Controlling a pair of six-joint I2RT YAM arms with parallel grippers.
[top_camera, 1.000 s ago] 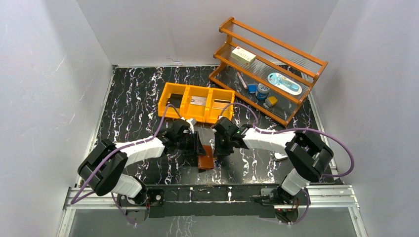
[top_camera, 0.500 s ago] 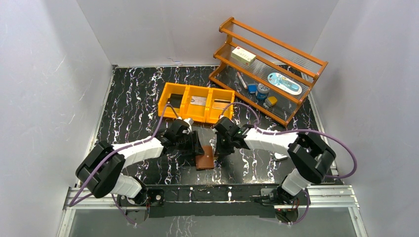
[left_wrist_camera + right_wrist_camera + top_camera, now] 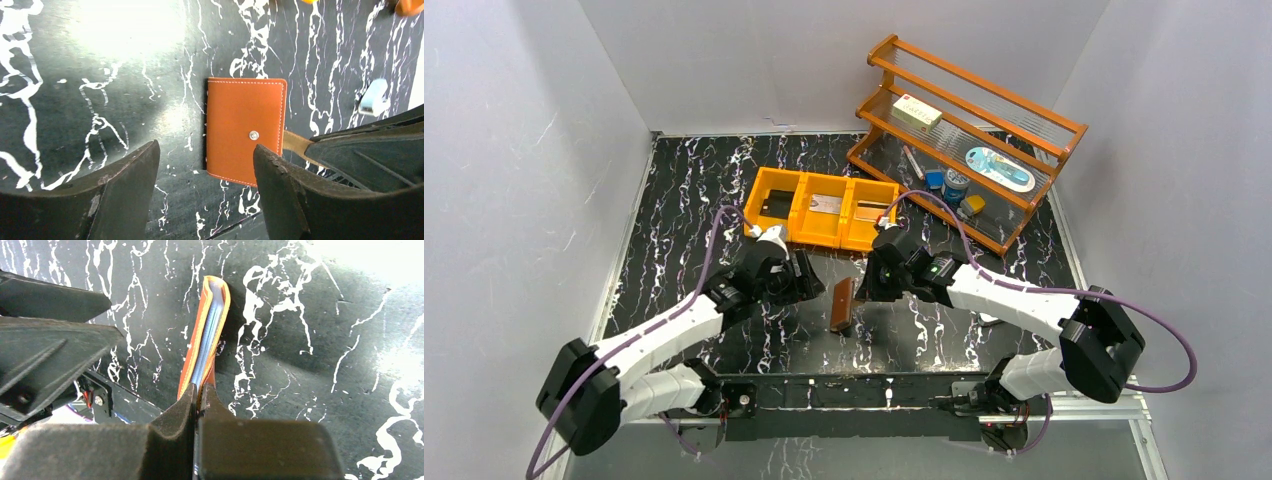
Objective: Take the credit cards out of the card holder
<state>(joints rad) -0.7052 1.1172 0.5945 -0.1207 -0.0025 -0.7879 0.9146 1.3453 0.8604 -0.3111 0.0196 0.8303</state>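
Observation:
The card holder [image 3: 842,305], a brown leather wallet with a snap button, stands on its edge above the dark marbled table. My right gripper [image 3: 865,287] is shut on it. In the right wrist view the card holder [image 3: 210,322] is edge-on with pale blue sleeves between its covers, and the right gripper [image 3: 197,392] pinches its near edge. My left gripper [image 3: 810,281] hangs open just left of it, touching nothing. In the left wrist view the left gripper [image 3: 206,150] frames the card holder [image 3: 245,127] flat-on. Credit cards [image 3: 827,205] lie in the orange bin.
The orange three-compartment bin [image 3: 821,228] sits behind the grippers with a card in each compartment. An orange wooden rack [image 3: 969,140] with small items stands at the back right. A white-and-blue piece [image 3: 991,318] lies under the right arm. The metal rail [image 3: 854,395] borders the near edge.
The card holder went from lying flat to standing on edge in the right gripper. My left gripper opened and drew back to the left. Both arms stretched further out.

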